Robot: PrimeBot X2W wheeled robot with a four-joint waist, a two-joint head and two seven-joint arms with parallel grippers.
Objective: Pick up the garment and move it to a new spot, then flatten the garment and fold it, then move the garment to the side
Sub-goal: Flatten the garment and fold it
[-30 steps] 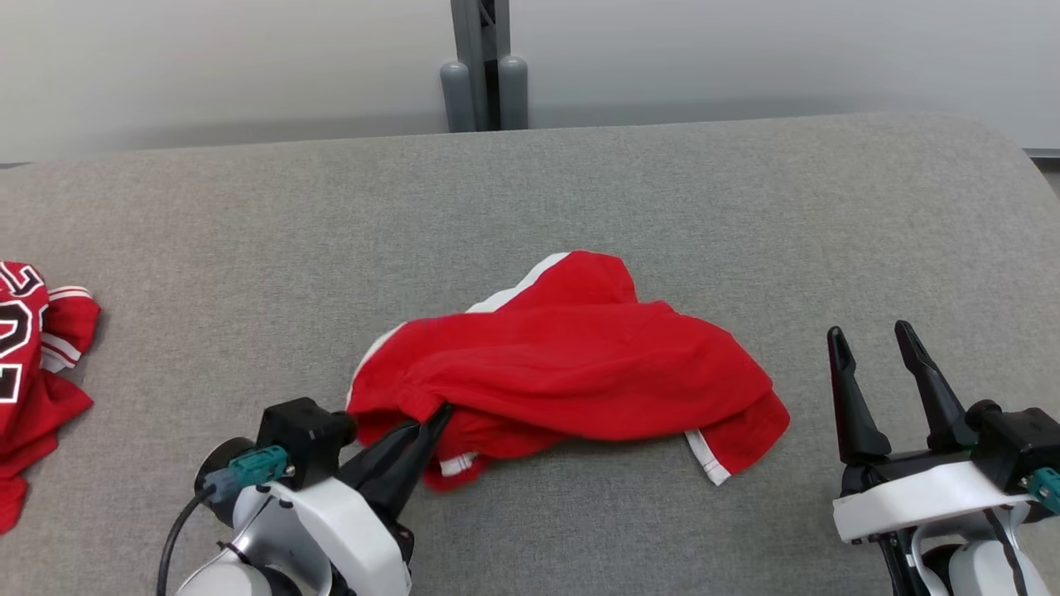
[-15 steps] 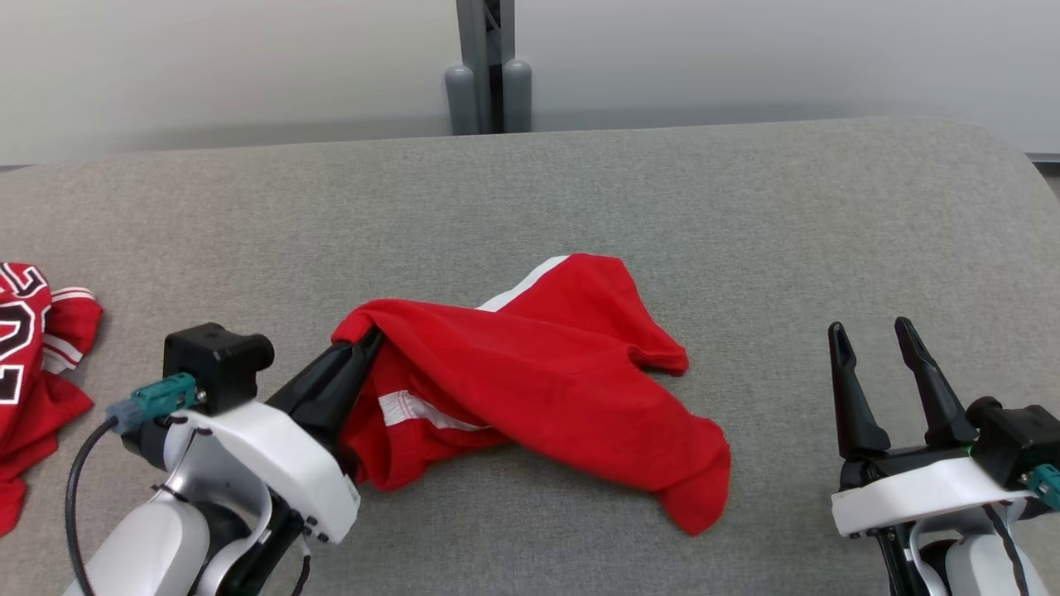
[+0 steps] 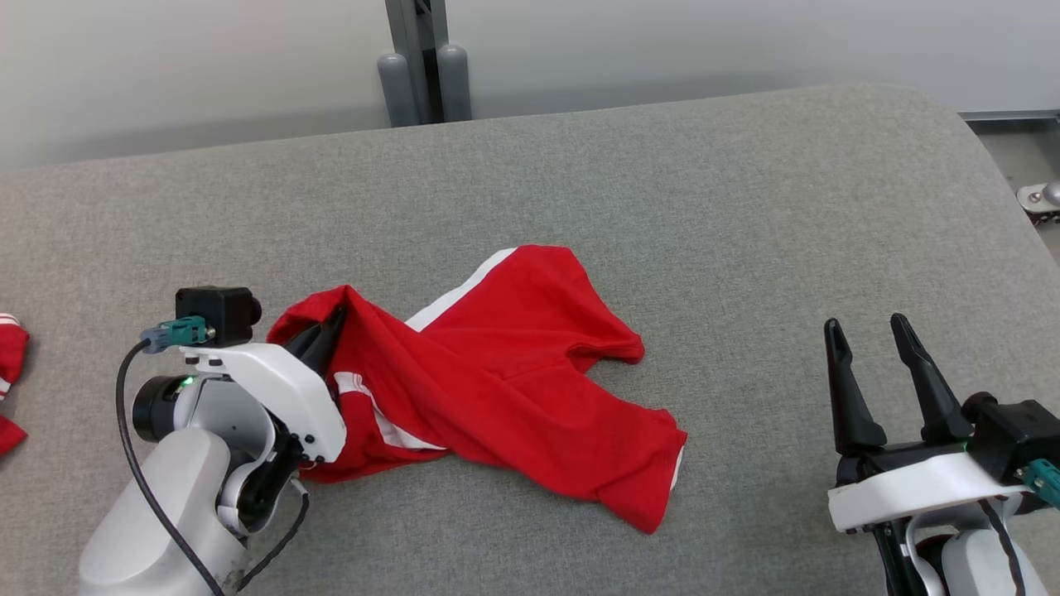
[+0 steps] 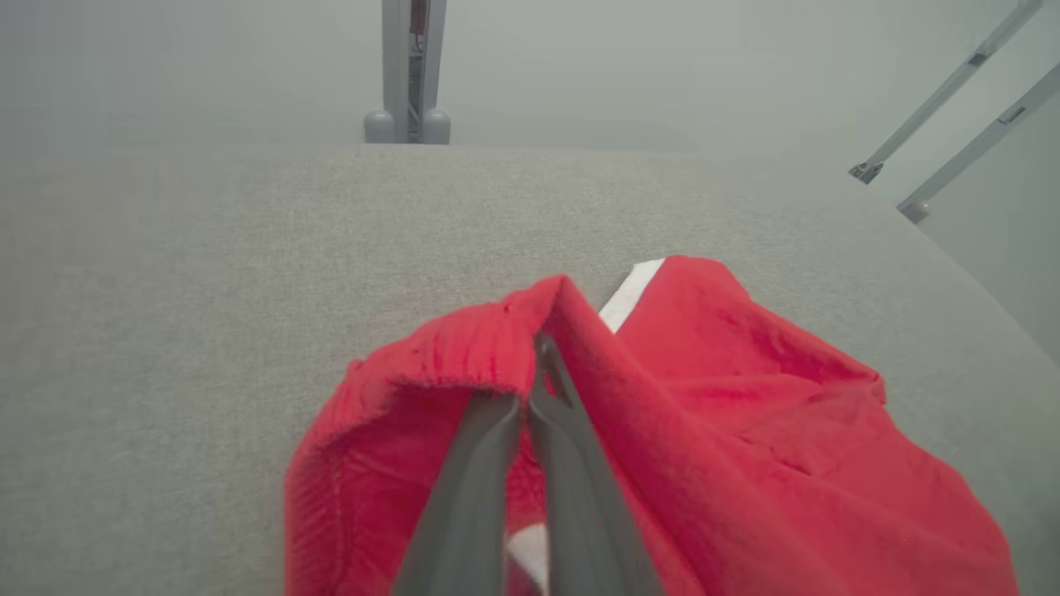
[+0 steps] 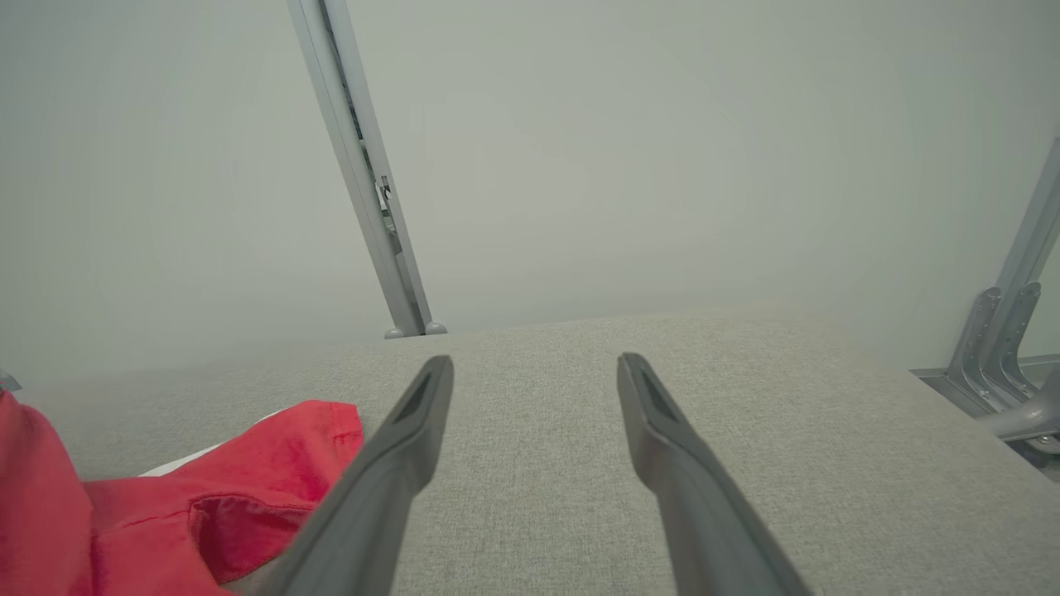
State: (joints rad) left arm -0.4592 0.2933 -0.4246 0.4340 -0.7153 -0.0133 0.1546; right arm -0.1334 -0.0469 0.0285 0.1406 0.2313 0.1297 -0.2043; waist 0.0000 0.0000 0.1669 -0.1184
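Because the left end effector [image 3: 327, 329] pinches shut on the left edge of the shorts [image 3: 497, 372], that fold peaks while the rest trails crumpled on the surface [image 3: 745, 207]; well right of the shorts, the right end effector [image 3: 865, 324] hangs open.

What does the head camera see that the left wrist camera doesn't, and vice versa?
Head view adds: the open right gripper, apart from the garment, and another red cloth at the left edge. Left wrist view adds: a close look at the left gripper shut on a raised fold, plus slanted grey rails. Shared: the garment, grey surface, grey post.
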